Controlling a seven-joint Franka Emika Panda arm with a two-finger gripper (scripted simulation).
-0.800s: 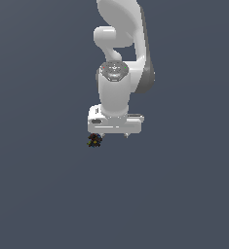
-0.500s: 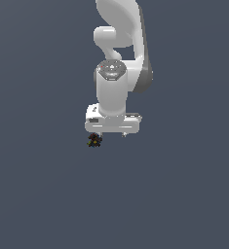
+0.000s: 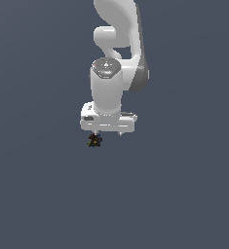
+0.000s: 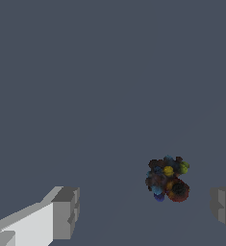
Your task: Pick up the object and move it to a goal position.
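Note:
The object (image 3: 94,140) is a tiny dark lump with red, green and yellow specks, lying on the grey floor just below the white hand in the exterior view. My gripper (image 3: 107,130) hangs from the white arm, a little toward the exterior view's right of the object. In the wrist view the gripper (image 4: 142,205) is open and empty, with one grey finger (image 4: 65,213) on one side and the other finger (image 4: 224,204) at the frame's edge. The object (image 4: 168,178) lies in line with the gap, nearer the second finger and apart from both.
The white arm (image 3: 117,58) rises above the hand to the frame's upper edge. Plain dark grey floor (image 3: 184,194) surrounds the object, with no other thing in view.
The hand has shifted slightly toward the exterior view's left, closer over the object. The object has not moved.

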